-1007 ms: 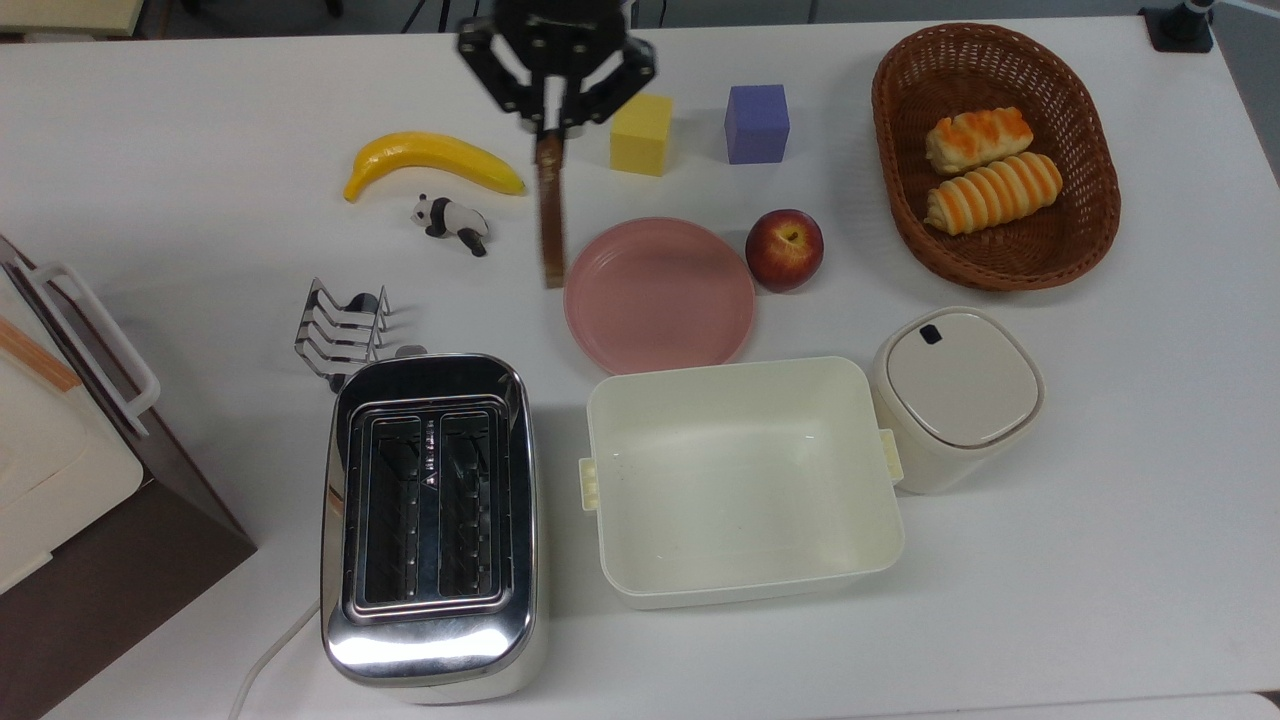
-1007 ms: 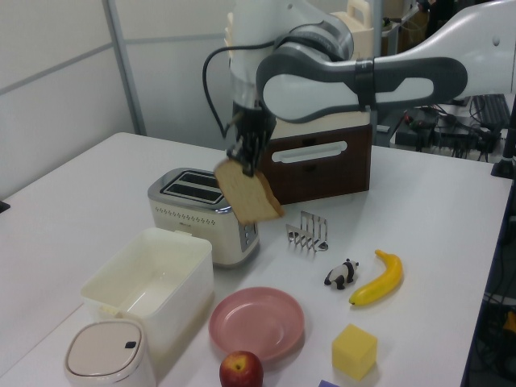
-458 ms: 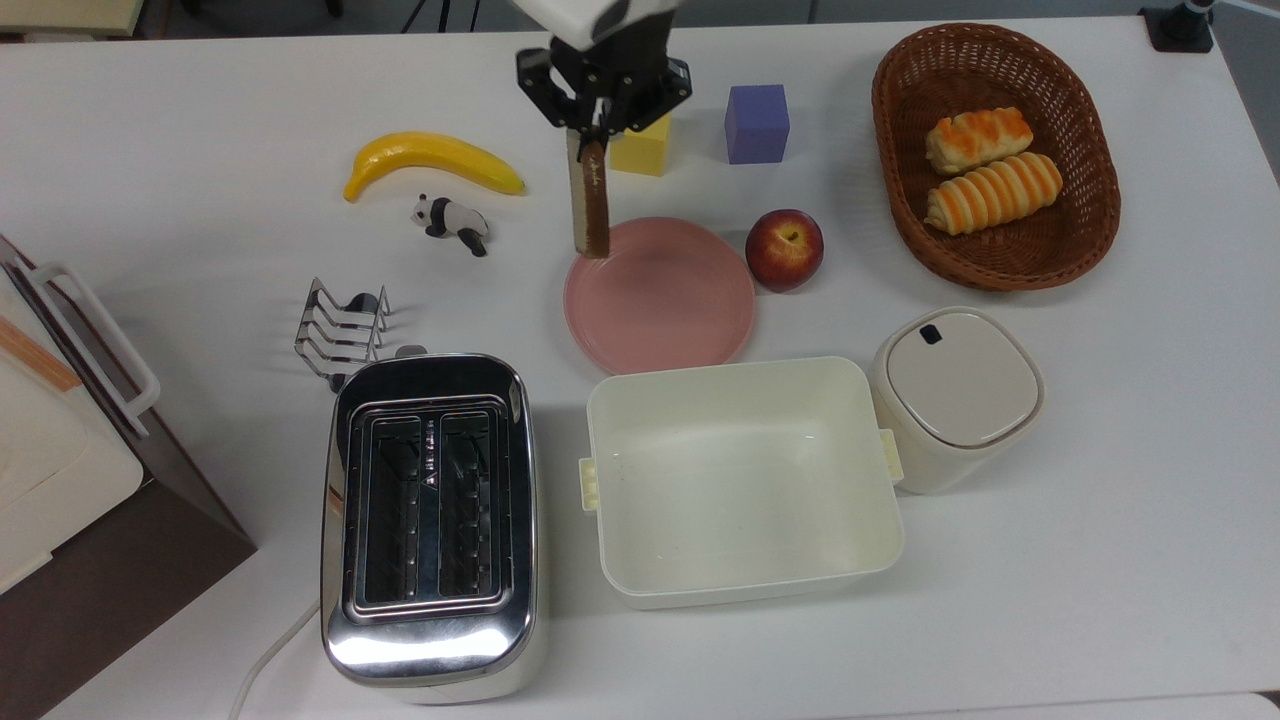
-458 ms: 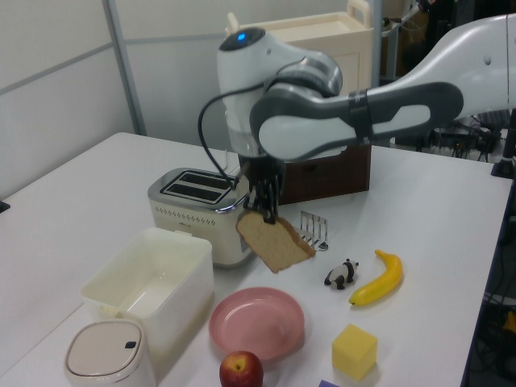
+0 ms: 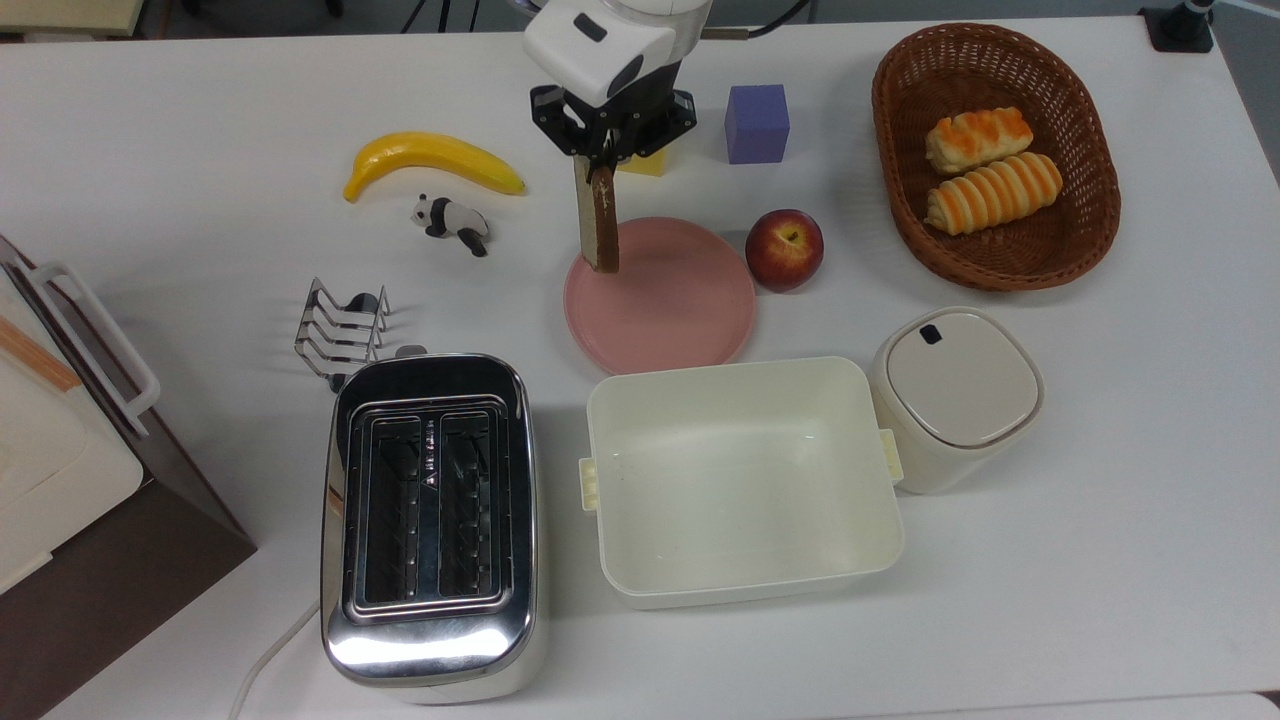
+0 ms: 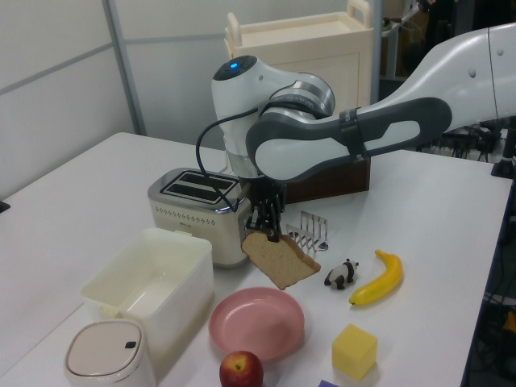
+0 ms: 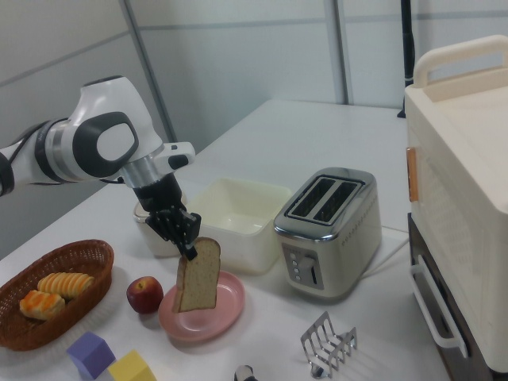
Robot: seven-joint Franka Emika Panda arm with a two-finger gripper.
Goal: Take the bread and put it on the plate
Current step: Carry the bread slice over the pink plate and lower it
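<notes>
The bread slice (image 5: 598,226) is held by its top edge in the closed hand (image 5: 603,163), hanging above the pink plate's (image 5: 690,320) rim, untouching.

A white tabletop (image 5: 160,250) carries a pink plate (image 5: 680,310), an apple (image 5: 785,249) just beside it, a banana (image 5: 432,161), a panda figurine (image 5: 452,222), yellow (image 6: 354,351) and purple (image 5: 757,123) cubes, a wicker basket (image 5: 1095,200), a toast rack (image 5: 342,328), a chrome toaster (image 5: 430,520), a cream tub (image 5: 740,480), a lidded container (image 5: 957,396) and a brown cabinet (image 5: 120,540) at one edge.
</notes>
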